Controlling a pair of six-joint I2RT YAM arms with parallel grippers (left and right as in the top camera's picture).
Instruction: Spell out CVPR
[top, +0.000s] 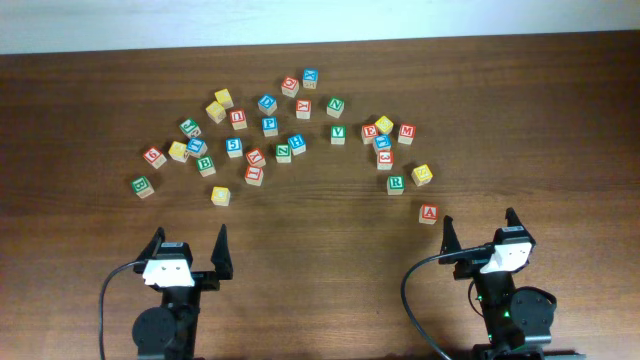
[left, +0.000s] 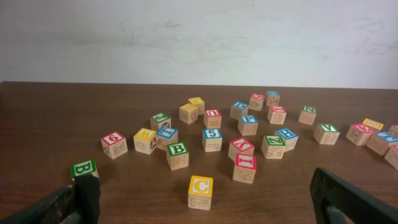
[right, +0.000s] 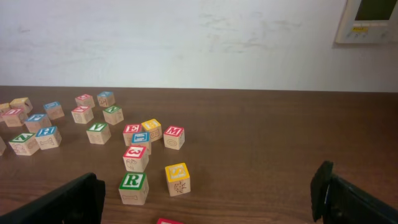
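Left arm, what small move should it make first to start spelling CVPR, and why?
Probably ease the left fingers forward and down toward the yellow block, which seems to read C. That is the word's first letter. The block lies nearest this arm and stands apart from the other blocks, and the fingers are open and hold nothing.

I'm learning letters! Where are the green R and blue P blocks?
green R block (right: 132, 181), right wrist view, on its top face with the letter.
blue P block (top: 269, 125), overhead view, on its top face with the letter.
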